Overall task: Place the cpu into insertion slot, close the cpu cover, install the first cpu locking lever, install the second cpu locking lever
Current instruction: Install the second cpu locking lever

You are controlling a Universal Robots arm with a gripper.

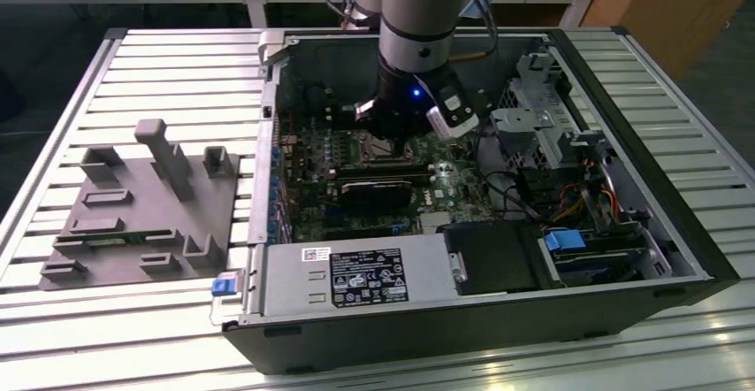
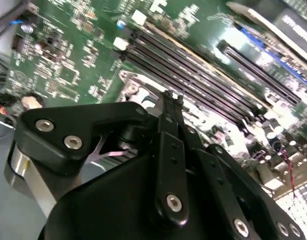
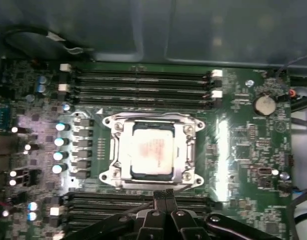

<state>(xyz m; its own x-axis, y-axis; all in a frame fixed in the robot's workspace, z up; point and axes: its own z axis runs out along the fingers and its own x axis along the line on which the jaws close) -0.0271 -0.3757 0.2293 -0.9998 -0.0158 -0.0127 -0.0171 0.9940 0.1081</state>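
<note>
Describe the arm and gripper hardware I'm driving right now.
The arm is a silver-grey tube with a light blue joint band, dark cables running beside it and a small blue light near the wrist. The gripper is black, with jointed linkages held by silver screws and slim fingers.

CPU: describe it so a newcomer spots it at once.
In the first wrist view, find the green board between two banks of long black slots. At its centre, a silvery cover frames the cpu: the one flat, bright whitish square.

In the exterior view the arm hides most of the insertion slot [image 1: 384, 150]. In the second wrist view the pincer [image 2: 172, 96] linkage covers it.
</note>
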